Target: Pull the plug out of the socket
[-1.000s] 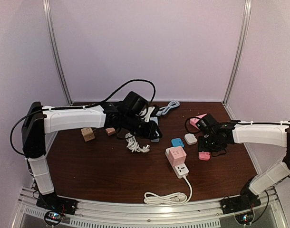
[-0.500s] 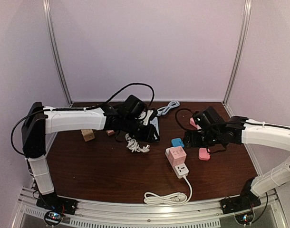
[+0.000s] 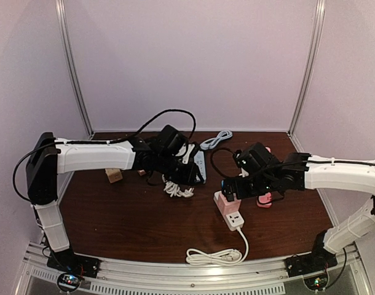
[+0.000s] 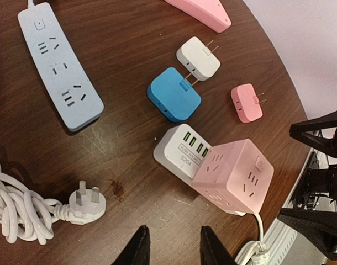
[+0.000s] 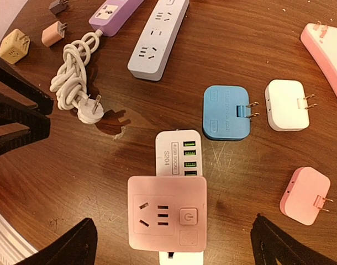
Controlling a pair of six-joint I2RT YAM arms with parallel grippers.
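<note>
The plug is a pink cube with a power button, seated on the middle of a white socket strip with green USB ports. In the top view the cube and the strip lie at centre right. My right gripper hovers straight above the cube, open wide, one finger on each side and clear of it. My left gripper hangs over bare wood to the left of the strip and the cube. Its jaws stand a narrow gap apart with nothing between them.
Near the strip lie a blue adapter, a white adapter and a small pink adapter. Farther back are a grey power strip, a purple strip, a coiled white cord with its plug, and a tan cube.
My right arm has swung left from the small pink adapter to above the pink cube, and its jaws have opened wide. The left jaws have parted slightly.
</note>
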